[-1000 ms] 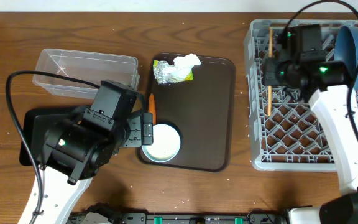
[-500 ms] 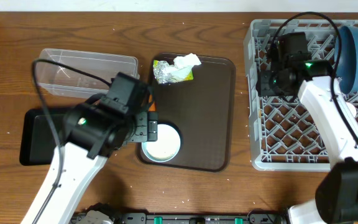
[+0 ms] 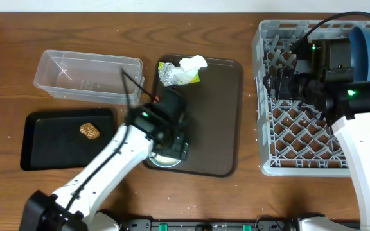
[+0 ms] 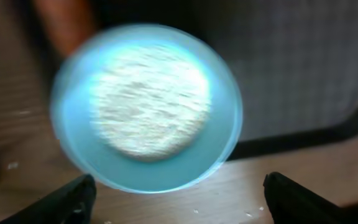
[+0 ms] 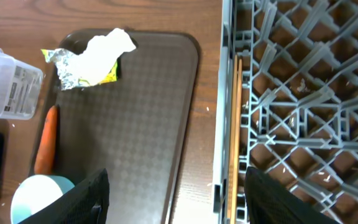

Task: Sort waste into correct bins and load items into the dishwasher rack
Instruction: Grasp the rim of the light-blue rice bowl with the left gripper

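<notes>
The left end effector [image 4: 179,199] hangs over the pale bowl [image 4: 145,106], its fingers [image 4: 73,199] spread wide and touching nothing. The bowl holds white rice [image 4: 148,99] and sits at the near left corner of the brown serving tray [image 3: 217,115]. This view is blurred. A carrot [image 5: 46,146] lies just beside the bowl along the tray's left edge. At the tray's far left corner the tissue [image 5: 107,46] rests against the foil wrapper [image 5: 79,71].

On the worktop [image 3: 76,32] left of the serving tray stand the clear tub [image 3: 88,77] and, nearer, the black tray [image 3: 50,144]. A brown lump [image 3: 90,131] lies in the black tray.

The right end effector [image 5: 179,199] is over the left side of the rack [image 3: 300,147], also spread, with nothing between its fingers. The chopsticks [image 5: 235,124] lie together in the rack along its left wall. A blue bowl [image 3: 365,51] stands on edge at the rack's far right.
</notes>
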Tool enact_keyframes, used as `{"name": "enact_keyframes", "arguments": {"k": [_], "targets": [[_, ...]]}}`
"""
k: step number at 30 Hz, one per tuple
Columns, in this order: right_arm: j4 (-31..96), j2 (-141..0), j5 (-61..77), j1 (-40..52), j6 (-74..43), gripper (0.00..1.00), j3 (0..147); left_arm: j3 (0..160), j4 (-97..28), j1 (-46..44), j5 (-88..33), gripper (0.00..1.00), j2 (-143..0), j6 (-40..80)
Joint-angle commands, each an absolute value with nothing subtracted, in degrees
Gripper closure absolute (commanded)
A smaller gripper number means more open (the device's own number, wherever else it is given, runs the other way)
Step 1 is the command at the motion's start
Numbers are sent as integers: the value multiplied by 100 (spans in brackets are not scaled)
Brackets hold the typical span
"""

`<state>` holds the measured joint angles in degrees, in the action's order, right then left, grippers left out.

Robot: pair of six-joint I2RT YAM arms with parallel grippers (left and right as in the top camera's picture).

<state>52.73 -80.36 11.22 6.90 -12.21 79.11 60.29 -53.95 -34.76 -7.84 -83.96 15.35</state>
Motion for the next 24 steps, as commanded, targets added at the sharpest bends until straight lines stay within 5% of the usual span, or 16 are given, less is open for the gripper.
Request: {"name": "enact_keyframes", "arguments": {"k": [1, 7, 17, 20, 24], "targets": [[5336, -8090, 1203, 757, -1323, 35, 7977, 5959, -5266, -3885, -661, 18, -8573, 1380], [5363, -8090, 1203, 753, -1323, 36, 7977, 5929, -4980, -4287, -255, 52, -9288, 1380], [5404, -8090, 1184, 753, -1323, 36, 7977, 5929, -4646, -4309, -532, 72, -9922, 1378], [5404, -8090, 1186, 753, -1323, 36, 7977, 5929, -4574, -4309, -532, 94, -9922, 1378], [5404, -8090, 1186, 753, -1323, 36, 7977, 5944, -4565, -4305, -539, 94, -9918, 1380]]}}
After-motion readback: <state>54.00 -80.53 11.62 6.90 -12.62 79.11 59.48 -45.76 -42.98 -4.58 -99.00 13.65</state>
